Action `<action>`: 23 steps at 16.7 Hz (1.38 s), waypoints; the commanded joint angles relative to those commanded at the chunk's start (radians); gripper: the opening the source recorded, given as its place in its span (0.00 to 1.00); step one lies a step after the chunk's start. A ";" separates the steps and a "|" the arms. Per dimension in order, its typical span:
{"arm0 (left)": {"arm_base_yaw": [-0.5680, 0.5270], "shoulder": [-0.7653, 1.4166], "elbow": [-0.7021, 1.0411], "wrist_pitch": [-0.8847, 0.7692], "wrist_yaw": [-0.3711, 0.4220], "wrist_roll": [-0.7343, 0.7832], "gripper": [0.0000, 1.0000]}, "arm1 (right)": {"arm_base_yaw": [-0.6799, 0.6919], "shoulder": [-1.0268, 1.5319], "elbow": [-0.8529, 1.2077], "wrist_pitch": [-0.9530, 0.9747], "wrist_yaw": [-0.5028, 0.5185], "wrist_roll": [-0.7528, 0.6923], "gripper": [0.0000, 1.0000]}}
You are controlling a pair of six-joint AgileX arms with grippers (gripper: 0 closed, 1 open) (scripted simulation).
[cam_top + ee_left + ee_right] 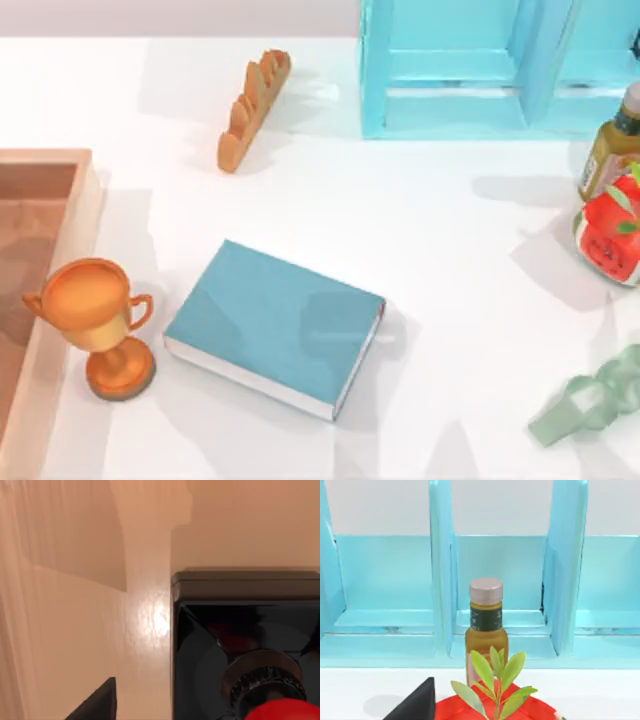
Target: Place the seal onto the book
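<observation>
Book [272,328] lies flat at table centre, toward 6 o'clock, top bare. Seal [245,655] seen close in left wrist view, red knob cut off. Finger state: cannot tell, both grippers.

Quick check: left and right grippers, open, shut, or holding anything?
Left gripper: cannot be told; it is close above the seal.
Right gripper: cannot be told.
</observation>
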 joint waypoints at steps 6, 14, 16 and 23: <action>0.000 0.000 0.000 0.000 0.000 0.000 0.47 | 0.000 0.000 0.000 0.000 0.000 0.000 1.00; 0.000 0.000 0.000 0.000 0.000 0.000 0.00 | 0.000 0.000 0.000 0.000 0.000 0.000 1.00; 0.000 0.000 0.000 0.000 0.000 0.000 0.00 | 0.000 0.000 0.000 0.000 0.000 0.000 1.00; -0.013 0.000 0.016 -0.016 0.000 -0.014 0.00 | 0.000 0.000 0.000 0.000 0.000 0.000 1.00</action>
